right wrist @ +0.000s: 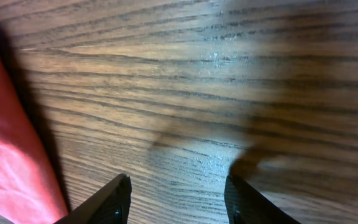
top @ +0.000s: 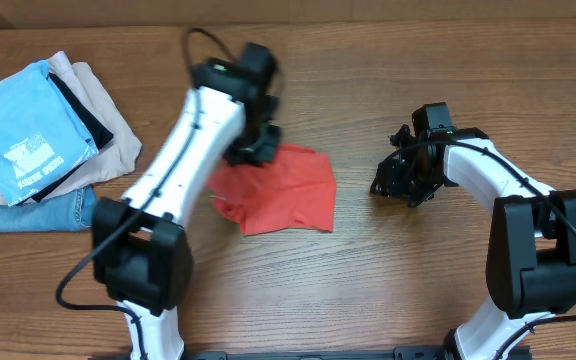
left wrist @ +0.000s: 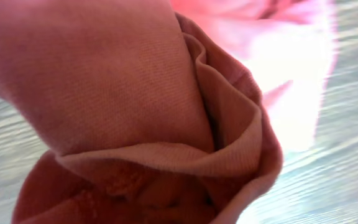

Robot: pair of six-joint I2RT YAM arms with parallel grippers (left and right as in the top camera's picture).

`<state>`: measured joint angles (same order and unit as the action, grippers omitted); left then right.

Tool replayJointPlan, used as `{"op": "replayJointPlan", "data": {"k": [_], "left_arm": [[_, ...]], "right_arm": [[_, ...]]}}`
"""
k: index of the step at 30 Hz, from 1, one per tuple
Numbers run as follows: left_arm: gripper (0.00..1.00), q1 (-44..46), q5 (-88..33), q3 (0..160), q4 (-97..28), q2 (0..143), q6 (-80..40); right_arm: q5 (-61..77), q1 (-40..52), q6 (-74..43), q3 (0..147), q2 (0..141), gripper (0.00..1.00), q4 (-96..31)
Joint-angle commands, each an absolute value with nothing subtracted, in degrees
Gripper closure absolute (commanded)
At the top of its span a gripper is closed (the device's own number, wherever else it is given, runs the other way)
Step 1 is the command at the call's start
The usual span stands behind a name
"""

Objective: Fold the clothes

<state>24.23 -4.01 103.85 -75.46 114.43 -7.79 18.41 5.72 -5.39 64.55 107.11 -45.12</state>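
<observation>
The clothes, a red T-shirt, lie partly folded in the middle of the table. My left gripper sits at the shirt's top-left corner. In the left wrist view, bunched red cloth fills the picture and hides the fingers; the gripper is shut on a gathered fold of it. My right gripper stands to the right of the shirt, apart from it. Over bare wood its jaws are open with nothing between them. The shirt's edge shows at the left of the right wrist view.
A stack of folded garments lies at the table's far left: a light blue shirt on top, beige and black pieces under it, denim at the bottom. Bare wood lies between the arms' bases.
</observation>
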Motion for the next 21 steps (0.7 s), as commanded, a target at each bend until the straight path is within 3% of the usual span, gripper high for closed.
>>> {"op": "replayJointPlan", "data": {"k": [1,8,21], "left_arm": [[0.89,28.8,-4.1,103.5,-72.8,117.8,-11.7],[0.78,32.4,-6.2,103.5,-72.2,124.4,-12.3],[0.78,34.2,-18.1,103.8,-67.9,125.0,-12.3]], "right_arm": [[18.0,5.5,-5.6,65.8,106.5,0.48,-45.3],[18.1,5.5,-5.6,65.8,106.5,0.48,-45.6],[18.3,5.6,-5.6,65.8,106.5,0.48,-45.6]]}}
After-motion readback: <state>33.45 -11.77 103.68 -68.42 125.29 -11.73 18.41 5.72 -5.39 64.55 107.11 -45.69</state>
